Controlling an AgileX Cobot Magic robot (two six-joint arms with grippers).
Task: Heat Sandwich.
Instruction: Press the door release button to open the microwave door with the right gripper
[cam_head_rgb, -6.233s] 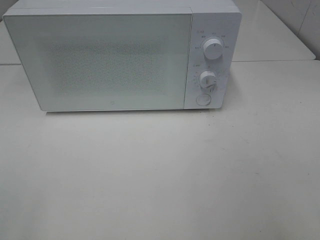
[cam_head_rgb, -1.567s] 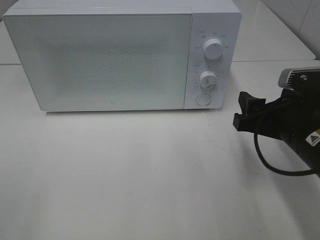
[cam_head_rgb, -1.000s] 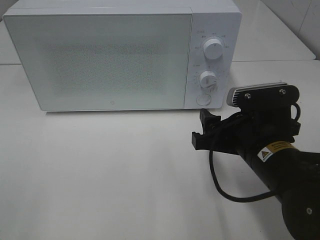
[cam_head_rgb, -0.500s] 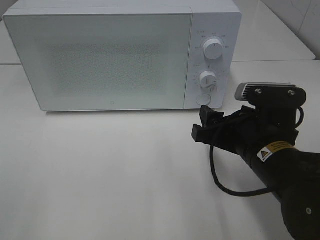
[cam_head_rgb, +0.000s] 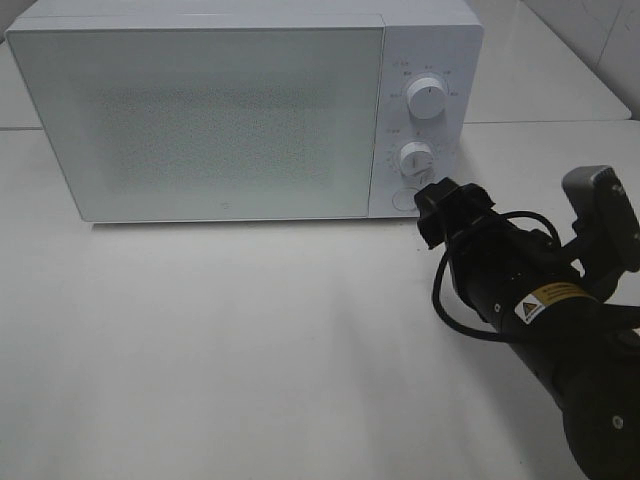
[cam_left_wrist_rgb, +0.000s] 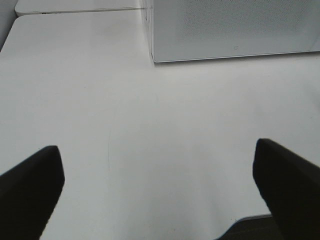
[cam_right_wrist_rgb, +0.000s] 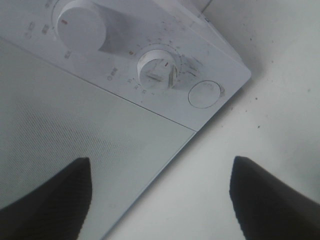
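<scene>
The sandwich is out of view. A white microwave (cam_head_rgb: 200, 120) stands at the back of the table with its door shut. My right gripper (cam_head_rgb: 441, 207) is open, and its black fingertips sit just right of the round button (cam_head_rgb: 406, 199) at the foot of the control panel. In the right wrist view the gripper (cam_right_wrist_rgb: 160, 200) points at the door's edge (cam_right_wrist_rgb: 60, 125) and the button (cam_right_wrist_rgb: 205, 94), with nothing between its fingers (cam_right_wrist_rgb: 270, 200). My left gripper (cam_left_wrist_rgb: 160, 190) is open over bare table, well short of the microwave (cam_left_wrist_rgb: 235, 25).
Two dials sit on the control panel, the upper (cam_head_rgb: 427, 98) and the lower (cam_head_rgb: 415, 159), above the round button. The white table (cam_head_rgb: 250, 350) spreads out in front of the microwave. A second table top (cam_head_rgb: 540, 70) lies behind on the right.
My right arm has rolled its wrist and pushed forward and up, bringing the fingertips from in front of the microwave's lower right corner to beside the round button. The left gripper has not moved.
</scene>
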